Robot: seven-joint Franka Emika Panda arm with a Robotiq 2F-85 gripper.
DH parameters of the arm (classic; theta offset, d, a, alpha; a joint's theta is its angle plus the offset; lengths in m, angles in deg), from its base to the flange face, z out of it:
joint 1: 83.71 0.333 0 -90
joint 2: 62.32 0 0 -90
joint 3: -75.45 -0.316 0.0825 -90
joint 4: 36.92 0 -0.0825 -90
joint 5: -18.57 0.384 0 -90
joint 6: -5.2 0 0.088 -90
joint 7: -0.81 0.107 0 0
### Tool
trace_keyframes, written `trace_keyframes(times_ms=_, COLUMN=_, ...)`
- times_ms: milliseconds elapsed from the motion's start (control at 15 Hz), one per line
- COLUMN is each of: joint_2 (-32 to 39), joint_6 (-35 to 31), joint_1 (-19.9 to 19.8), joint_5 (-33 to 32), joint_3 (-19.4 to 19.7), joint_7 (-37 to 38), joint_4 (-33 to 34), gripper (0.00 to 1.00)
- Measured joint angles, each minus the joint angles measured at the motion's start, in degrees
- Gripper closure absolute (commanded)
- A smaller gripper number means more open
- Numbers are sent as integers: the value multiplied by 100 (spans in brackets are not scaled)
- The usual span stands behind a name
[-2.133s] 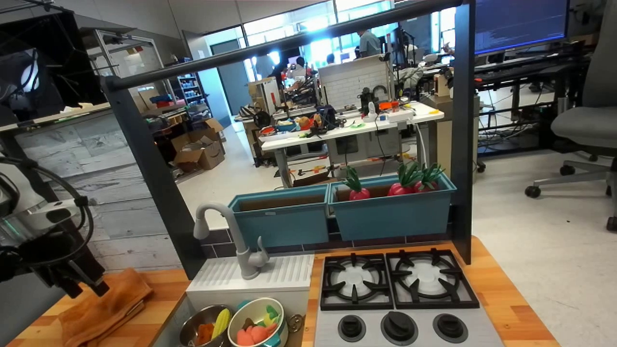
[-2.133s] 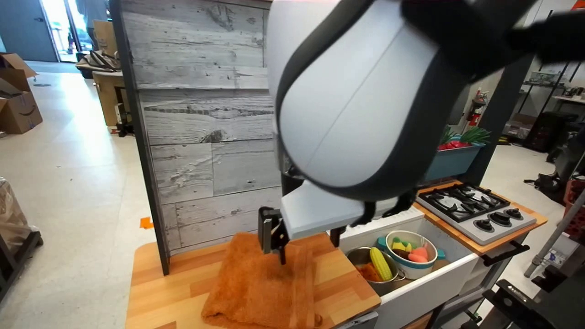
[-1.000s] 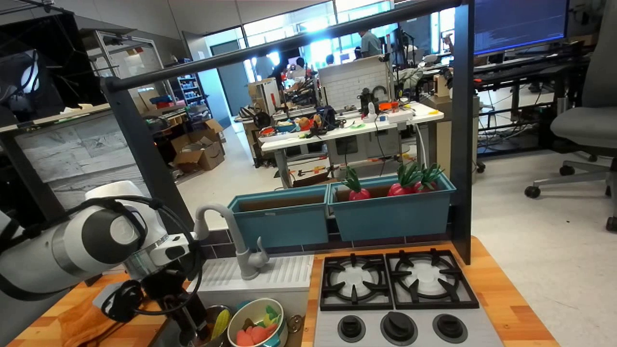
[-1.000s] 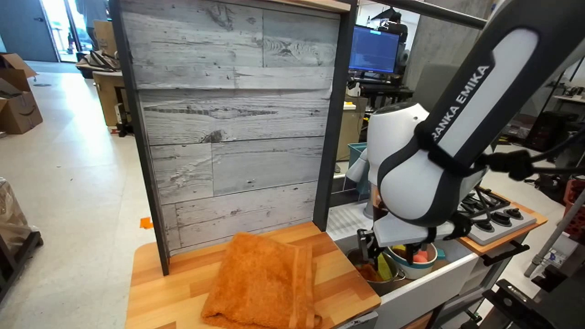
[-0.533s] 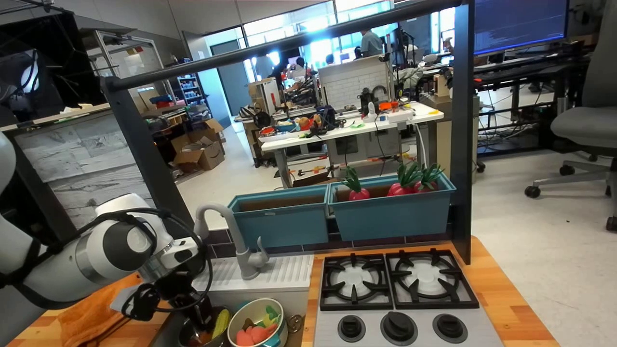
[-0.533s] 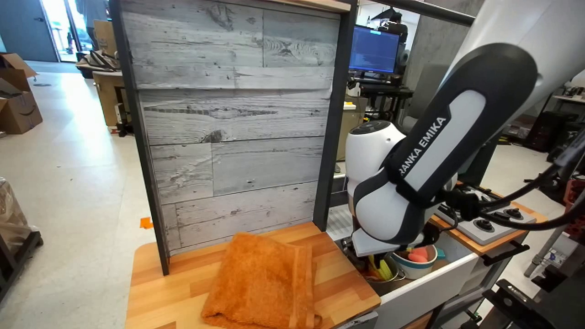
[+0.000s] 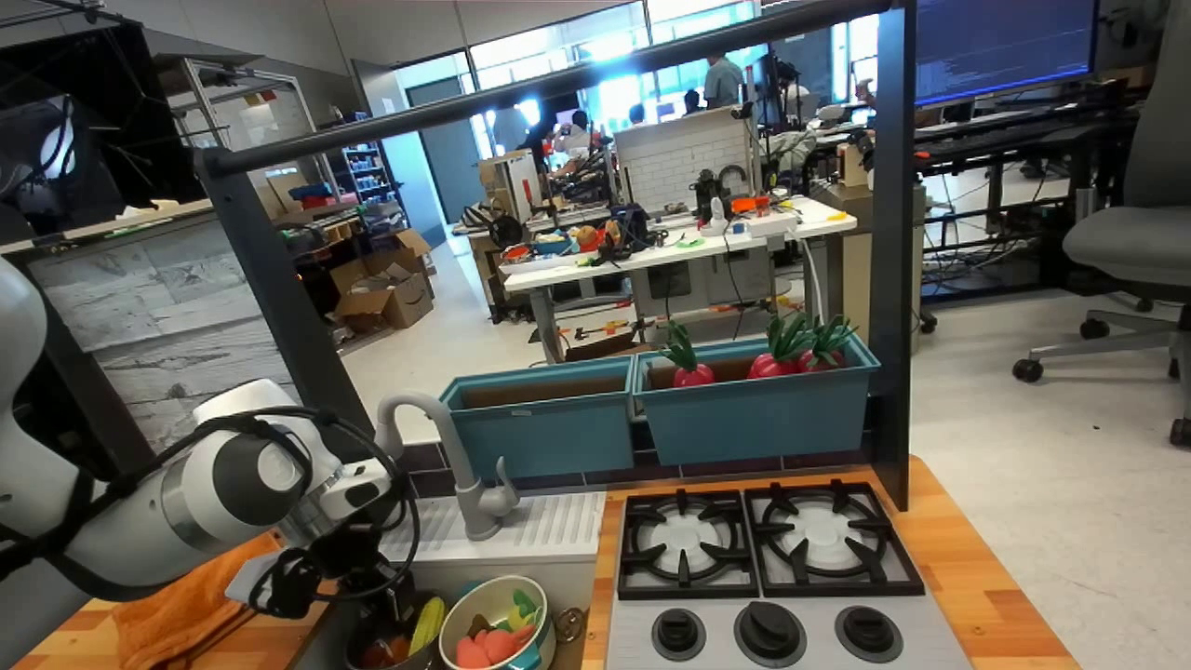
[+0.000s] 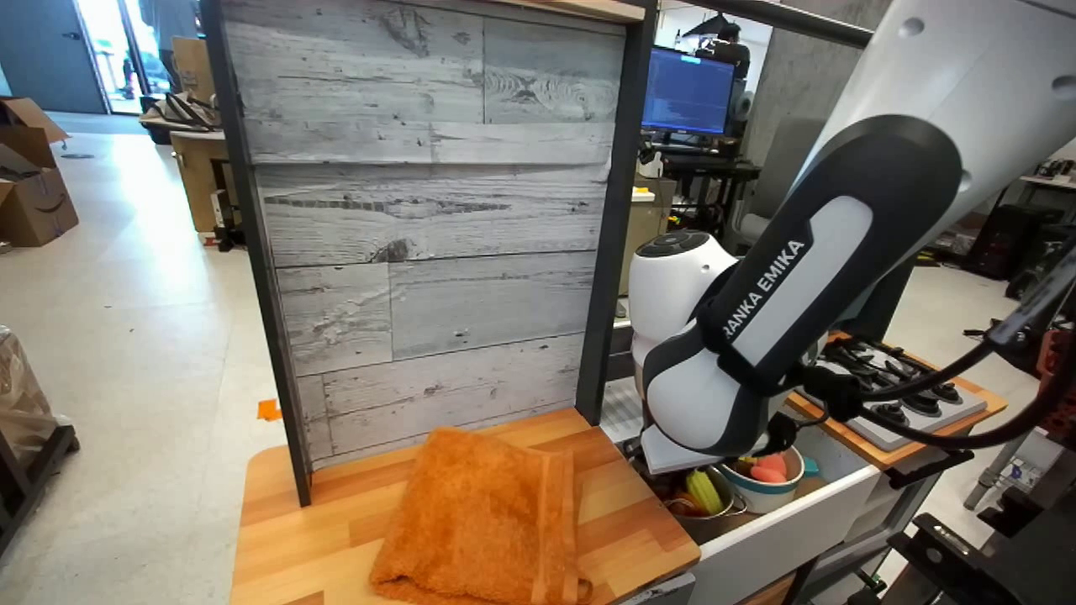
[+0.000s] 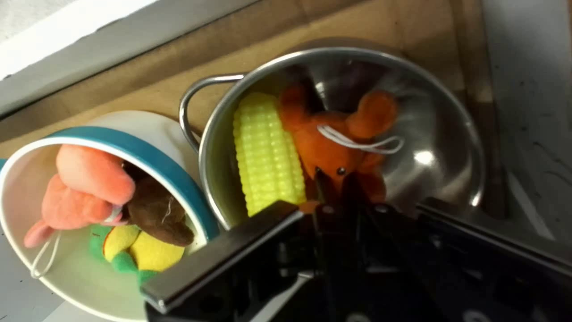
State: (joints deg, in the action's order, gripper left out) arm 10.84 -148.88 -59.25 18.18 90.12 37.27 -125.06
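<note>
An orange plush toy [image 9: 326, 145] with round ears, dark bead eyes and a white loop of string lies in a steel pot [image 9: 447, 107]. My gripper [image 9: 336, 179] reaches down into this pot, its jaws close together with the toy's snout between them. Beside the toy, touching it, rests a yellow corn cob [image 9: 268, 152]. The corn also shows in both exterior views [image 7: 429, 622] [image 8: 704, 492]. From outside, the fingertips are hidden by the pot and the arm. The toy's lower part is hidden behind the fingers.
Close by in the sink basin [image 8: 790, 529] stands a white pot with a blue rim [image 9: 165, 165], holding pink, brown and yellow-green plush toys. A grey faucet [image 7: 456, 465] rises behind. An orange towel [image 8: 479, 521] lies on the wooden counter; a stove [image 7: 684, 549] stands on the far side.
Two seconds ago my gripper hung over the towel with its jaws apart. It has moved across to the steel pot and down into it, and the jaws have closed on the orange toy.
</note>
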Motion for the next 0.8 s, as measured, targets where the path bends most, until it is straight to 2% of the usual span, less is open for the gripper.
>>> trace_keyframes(times_ms=467, joint_2=-182, joint_6=-21, joint_1=126, joint_5=-1, joint_3=-9, joint_7=-11, joint_4=-147, gripper=99)
trace_keyframes(times_ms=667, joint_2=-611, joint_6=-295, joint_1=405, joint_5=-32, joint_3=17, joint_7=-11, joint_4=-649, gripper=99)
trace_keyframes(times_ms=800, joint_2=-1040, joint_6=-795, joint_1=722, joint_5=-58, joint_3=134, joint_7=7, joint_4=-1179, gripper=99)
